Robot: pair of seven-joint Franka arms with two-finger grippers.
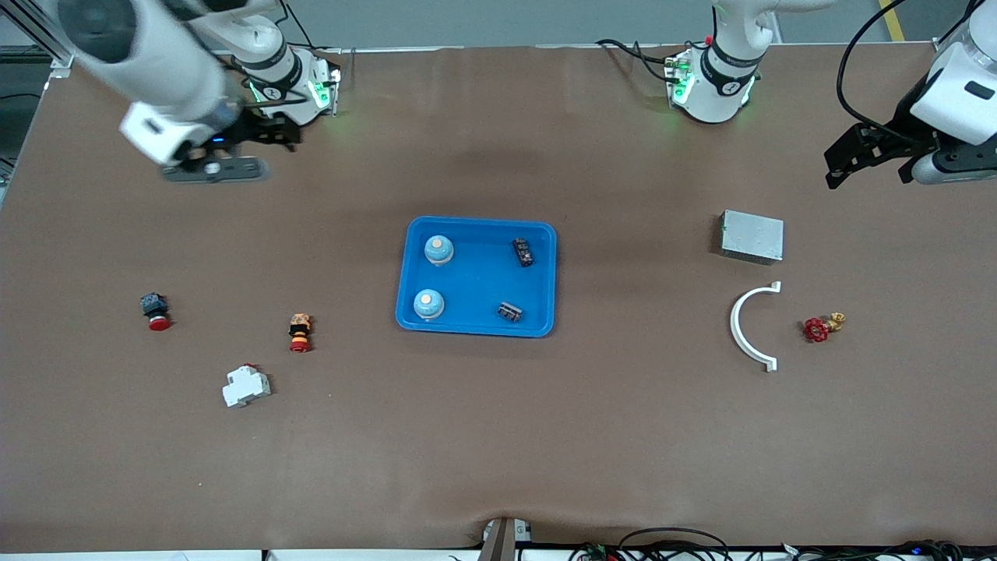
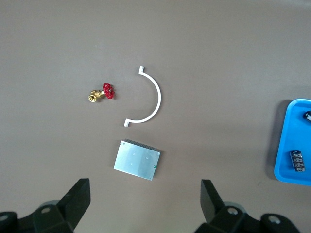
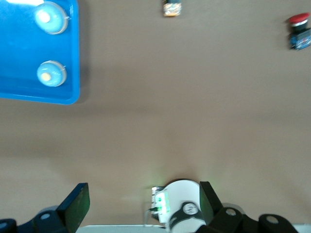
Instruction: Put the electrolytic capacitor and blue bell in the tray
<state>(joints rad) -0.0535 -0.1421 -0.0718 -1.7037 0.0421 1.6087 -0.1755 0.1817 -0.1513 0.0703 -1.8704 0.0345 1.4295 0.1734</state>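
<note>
My left fingers (image 1: pixel 871 162) were spread wide and held nothing, raised over the bare desk (image 1: pixel 498 436) at the left arm's end, with both tips (image 2: pixel 77 196) visible at the edge of the left wrist view. Below and ahead of those fingers lay the grey metal box (image 2: pixel 137 159); past it lay the white curved bracket (image 2: pixel 146 97), and beside the bracket lay the small brass valve with a red handwheel (image 2: pixel 102 93). My right fingers (image 1: pixel 214 165) were also spread wide and empty, raised over the desk close to the right arm's base (image 3: pixel 177 204). The blue tray (image 1: pixel 476 323) sat at the middle of the desk, well apart from both sets of fingers. It held two blue bells (image 1: pixel 438 249) (image 1: pixel 428 304) along its side toward the right arm, and two small dark capacitor parts (image 1: pixel 523 252) (image 1: pixel 509 312) along its side toward the left arm. Outside the tray, toward the right arm's end, lay a red-capped push button (image 1: pixel 156 310), an orange-and-red button (image 1: pixel 300 333) and a white plastic block (image 1: pixel 246 386), none of them touching another.
</note>
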